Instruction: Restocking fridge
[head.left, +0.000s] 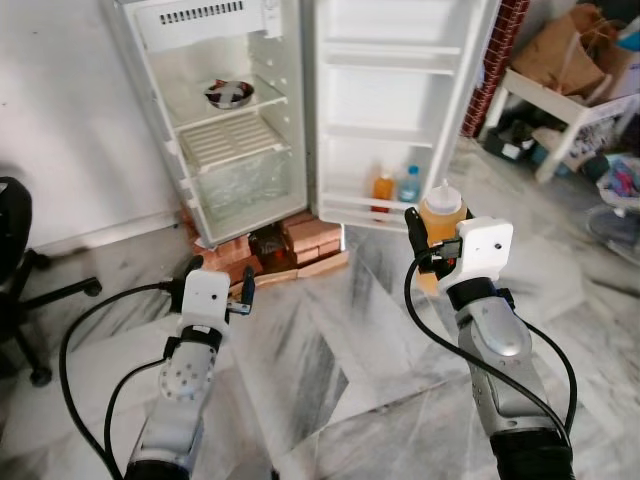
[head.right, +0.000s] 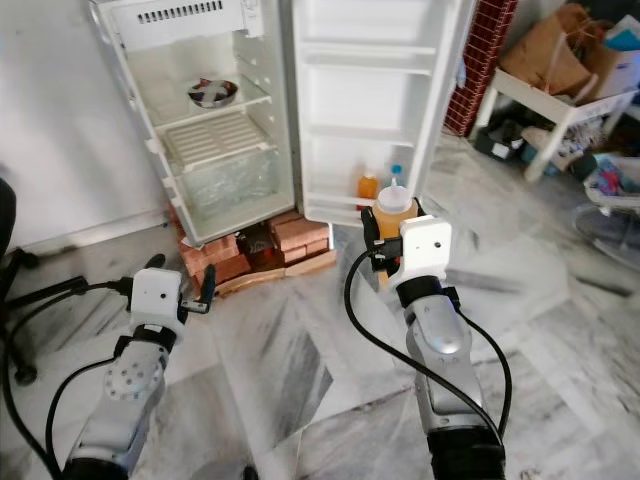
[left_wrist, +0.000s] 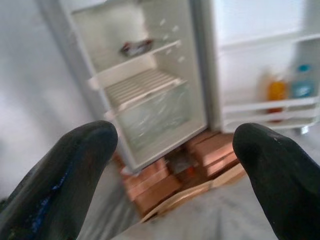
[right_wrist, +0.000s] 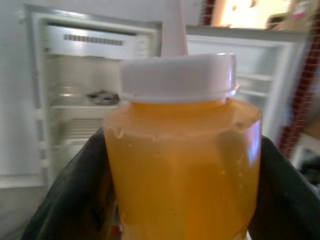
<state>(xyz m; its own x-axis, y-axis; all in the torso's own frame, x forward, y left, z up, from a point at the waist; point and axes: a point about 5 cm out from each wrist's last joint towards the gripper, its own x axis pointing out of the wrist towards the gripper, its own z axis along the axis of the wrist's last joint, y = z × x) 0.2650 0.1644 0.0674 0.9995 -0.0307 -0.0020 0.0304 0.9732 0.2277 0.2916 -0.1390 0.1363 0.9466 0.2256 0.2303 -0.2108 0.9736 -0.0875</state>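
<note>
Right hand (head.left: 428, 243) clamping orange squeeze bottle (head.left: 442, 215), upright between fingers (right_wrist: 75, 200)

White fridge (head.left: 250, 110), door (head.left: 395, 100) open, white shelves and liner throughout. Orange liquid seen in the squeeze bottle (right_wrist: 182, 150), capped with a white lid and pale nozzle; bottle gripped between the black fingers of the right gripper (head.left: 432, 243). Left gripper (left_wrist: 170, 165): black fingers, spread, white housing. Arms silver, cables black. On the lowest door shelf, an orange bottle (head.left: 383, 188) and a blue-tinted bottle (head.left: 409, 186) noted. Reddish-brown bricks (head.left: 300, 240) seen under the fridge's front edge. Floor (head.left: 330, 350) grey-and-white marble, veined. A dark bowl (head.left: 229, 94) noted on the upper shelf.
</note>
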